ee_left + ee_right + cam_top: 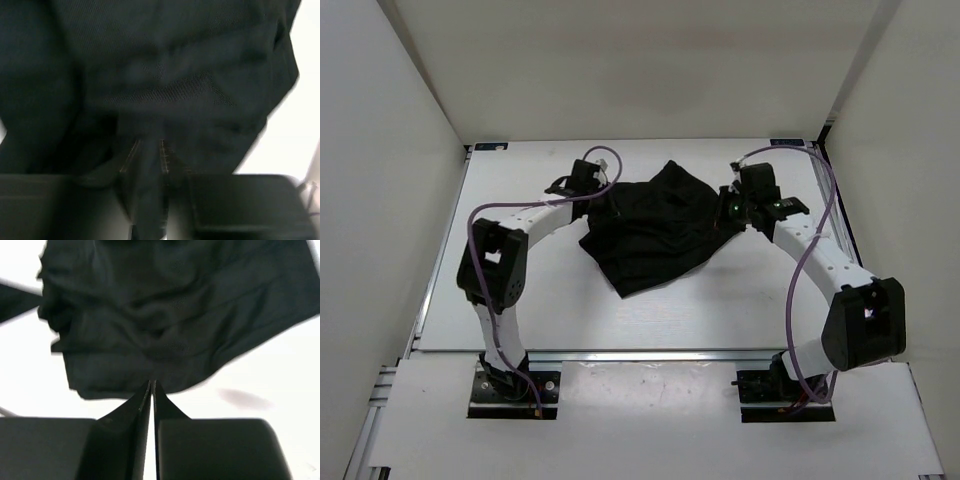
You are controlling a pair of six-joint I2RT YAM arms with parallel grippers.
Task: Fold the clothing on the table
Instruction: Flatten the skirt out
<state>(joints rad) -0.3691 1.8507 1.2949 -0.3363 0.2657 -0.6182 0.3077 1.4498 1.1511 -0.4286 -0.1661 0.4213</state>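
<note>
Clothing (655,225), black and soft, lies bunched in an uneven heap on the white table (520,310), with bare tabletop showing on every side of it. Seen from above, the heap is broad at its far side and narrows to a loose point at its near side, and folds and ridges cross its surface.

Your left gripper (600,190) meets the clothing at its upper left edge. In the left wrist view dark cloth fills almost the whole picture. A narrow fold of it runs down between the two fingers (131,157), so this gripper is pinching the clothing. The picture is soft and dark, so you cannot make out how deep the fold sits.

Your right gripper (725,208) reaches the clothing at its upper right edge, opposite the left one. In the right wrist view its fingers (125,420) are pressed together with only a thin slit of light between them. Their tips sit right at the hem of the cloth. No cloth is caught between those tips. Beyond them the clothing spreads away in long shallow creases, with white tabletop on both sides of it.

Both arms bend in toward the clothing from either side, and a purple cable (800,290) loops along the right one.
</note>
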